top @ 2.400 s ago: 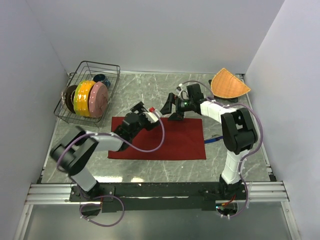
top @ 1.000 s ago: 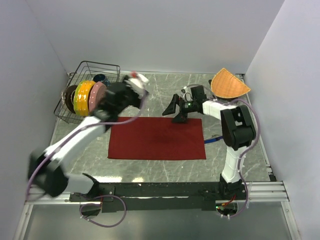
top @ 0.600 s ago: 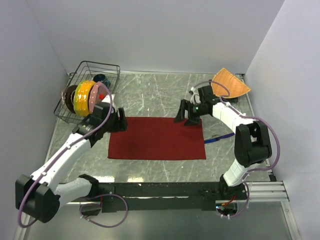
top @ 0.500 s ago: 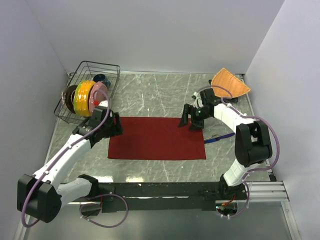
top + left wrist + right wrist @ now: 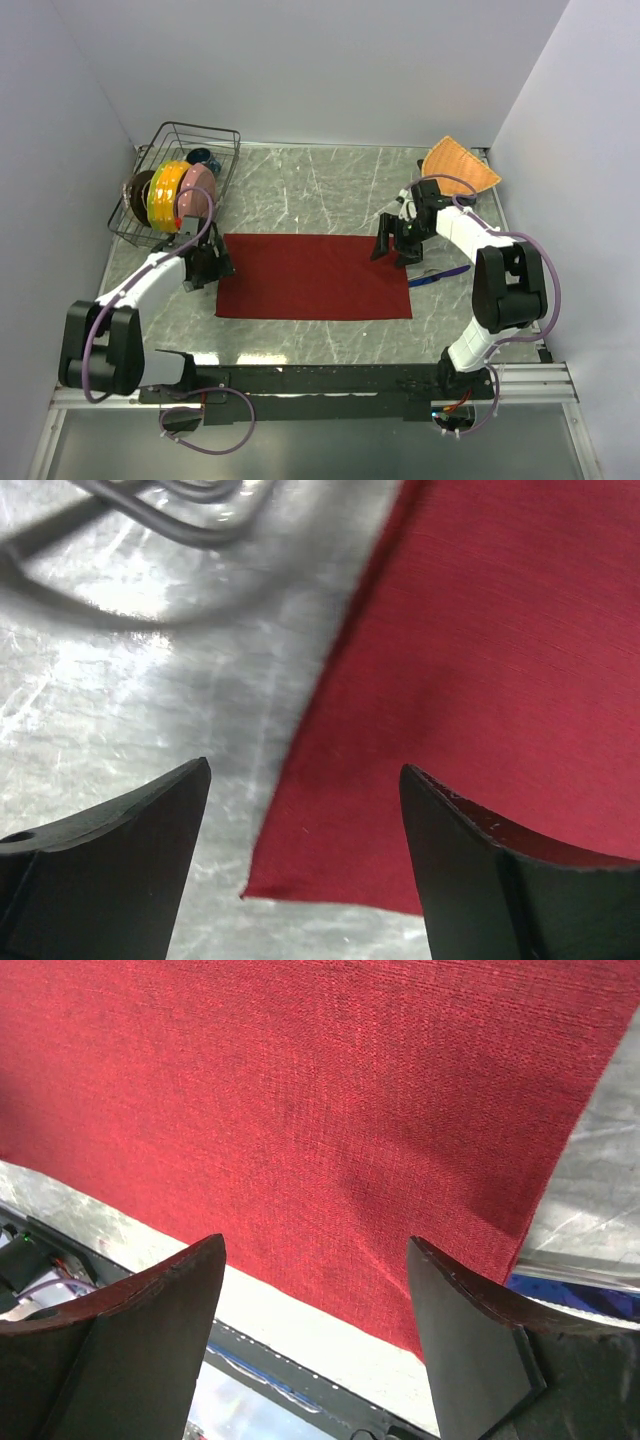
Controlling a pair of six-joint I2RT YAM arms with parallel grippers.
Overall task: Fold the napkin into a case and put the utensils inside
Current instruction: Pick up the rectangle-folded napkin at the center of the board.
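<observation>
Overhead alone shows the one dark red cloth napkin whole; left end effector, right end effector both wide, empty.

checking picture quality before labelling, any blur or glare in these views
Left wrist: the wire basket is blurred, with bright glare on the table. Right wrist: the napkin weave is sharp, with a soft shadow across it. Top: evenly lit and sharp.

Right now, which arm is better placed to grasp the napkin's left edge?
Left. The left arm has its open jaws straddling the napkin at its left edge, near a corner. The right arm has its jaws over the opposite end, beside the knife.
</observation>
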